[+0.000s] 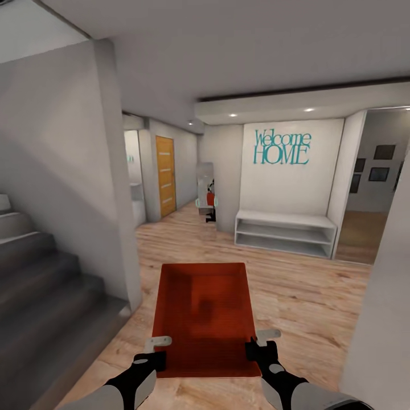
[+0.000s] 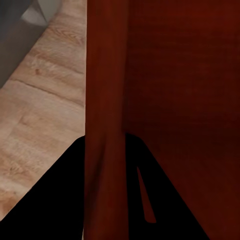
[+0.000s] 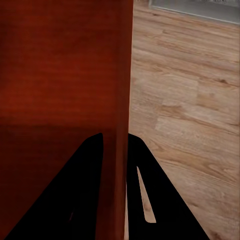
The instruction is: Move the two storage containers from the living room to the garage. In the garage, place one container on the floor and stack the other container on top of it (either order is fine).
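storage container (image 3: pixel 60 75): orange-red plastic, seen from close; inner floor and one upright side wall visible, lower part in shadow. right gripper (image 3: pixel 115 200): two black fingers (image 3: pixel 75 200), one on the inside of the wall, one on the outside, closed against it. floor (image 3: pixel 185 115): light wood planks beside the container's outer wall. pale grey edge of a low unit (image 3: pixel 200 7) at the far end of the planks.

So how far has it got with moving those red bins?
One storage container is in hand: the left tool and right tool each clamp a side wall. It is in a wood-floored hallway by a Welcome HOME sign. Garage delivery and stacking remain.
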Tool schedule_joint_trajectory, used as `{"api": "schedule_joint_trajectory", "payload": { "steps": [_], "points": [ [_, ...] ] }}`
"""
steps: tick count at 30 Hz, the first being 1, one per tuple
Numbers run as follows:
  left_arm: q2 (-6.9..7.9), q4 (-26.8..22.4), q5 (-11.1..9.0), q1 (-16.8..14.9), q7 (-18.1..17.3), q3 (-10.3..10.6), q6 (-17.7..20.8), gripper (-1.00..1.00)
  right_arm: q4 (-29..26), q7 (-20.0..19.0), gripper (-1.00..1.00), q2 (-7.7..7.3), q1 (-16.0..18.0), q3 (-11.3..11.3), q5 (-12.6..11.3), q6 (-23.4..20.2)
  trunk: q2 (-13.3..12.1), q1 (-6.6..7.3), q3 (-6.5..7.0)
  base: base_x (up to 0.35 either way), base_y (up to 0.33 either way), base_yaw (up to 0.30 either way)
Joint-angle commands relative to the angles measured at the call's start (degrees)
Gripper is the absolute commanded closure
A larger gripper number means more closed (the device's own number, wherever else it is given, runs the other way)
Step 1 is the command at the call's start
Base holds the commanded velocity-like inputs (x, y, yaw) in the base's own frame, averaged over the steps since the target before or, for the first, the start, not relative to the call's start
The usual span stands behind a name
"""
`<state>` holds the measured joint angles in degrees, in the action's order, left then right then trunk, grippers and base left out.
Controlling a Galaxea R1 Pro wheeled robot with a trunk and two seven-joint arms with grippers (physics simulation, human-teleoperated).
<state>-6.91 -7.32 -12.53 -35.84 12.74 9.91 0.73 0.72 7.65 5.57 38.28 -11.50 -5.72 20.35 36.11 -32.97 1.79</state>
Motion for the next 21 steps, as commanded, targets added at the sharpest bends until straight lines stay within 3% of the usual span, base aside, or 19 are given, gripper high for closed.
{"api": "schedule_joint_trajectory", "payload": {
  "steps": [1,21],
  "points": [
    [0.23,-0.2,0.5,0.0,0.6,0.0,-1.7,1.0,0.2,0.2,1.0,0.0,0.0,1.9,-1.7,0.3,0.0,-0.05,-0.01,0.322,0.0,0.0],
    [0.2,-0.2,0.5,0.0,0.6,0.1,-1.7,1.0,0.2,0.2,1.0,-0.03,0.0,1.9,-1.7,0.3,0.0,-0.05,-0.01,0.322,0.0,0.0]
  ]
}}
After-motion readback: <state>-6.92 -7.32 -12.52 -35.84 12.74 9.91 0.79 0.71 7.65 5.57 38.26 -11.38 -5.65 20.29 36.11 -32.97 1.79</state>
